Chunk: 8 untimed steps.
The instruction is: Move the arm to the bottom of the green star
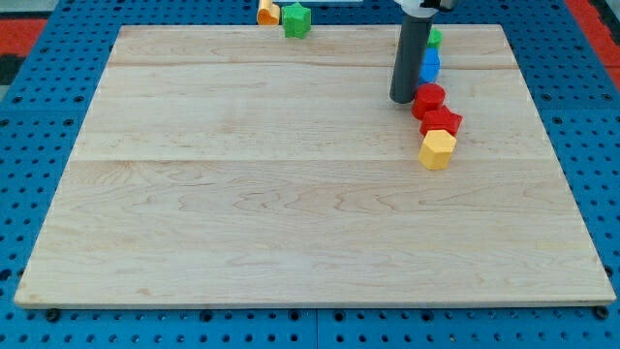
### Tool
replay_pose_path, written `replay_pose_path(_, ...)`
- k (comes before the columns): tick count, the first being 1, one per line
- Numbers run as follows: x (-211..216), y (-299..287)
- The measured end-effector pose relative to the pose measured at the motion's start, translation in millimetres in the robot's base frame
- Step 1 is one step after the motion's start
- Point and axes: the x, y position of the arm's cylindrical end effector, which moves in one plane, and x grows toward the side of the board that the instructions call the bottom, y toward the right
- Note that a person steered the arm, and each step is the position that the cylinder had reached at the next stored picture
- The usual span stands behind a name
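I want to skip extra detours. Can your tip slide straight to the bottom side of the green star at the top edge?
Probably yes. My tip stands left of the red blocks, and the bare board lies between it and the green star. Only the orange block sits beside the star, on its left.

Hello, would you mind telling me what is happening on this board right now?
A single arm with a dark rod is working over a wooden board. My tip rests just left of a red cylinder, which heads a column with a red star and a yellow hexagon below it. A blue block and a green block sit beside the rod. A green star and an orange block lie at the view's top edge.
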Motion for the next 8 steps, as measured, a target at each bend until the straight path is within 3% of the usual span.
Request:
replay_pose_path(3, 0.0, 11.2)
replay_pose_path(4, -0.6, -22.3)
replay_pose_path(5, -31.8, -100.2)
replay_pose_path(7, -137.6, -227.0)
replay_pose_path(8, -149.2, -228.6)
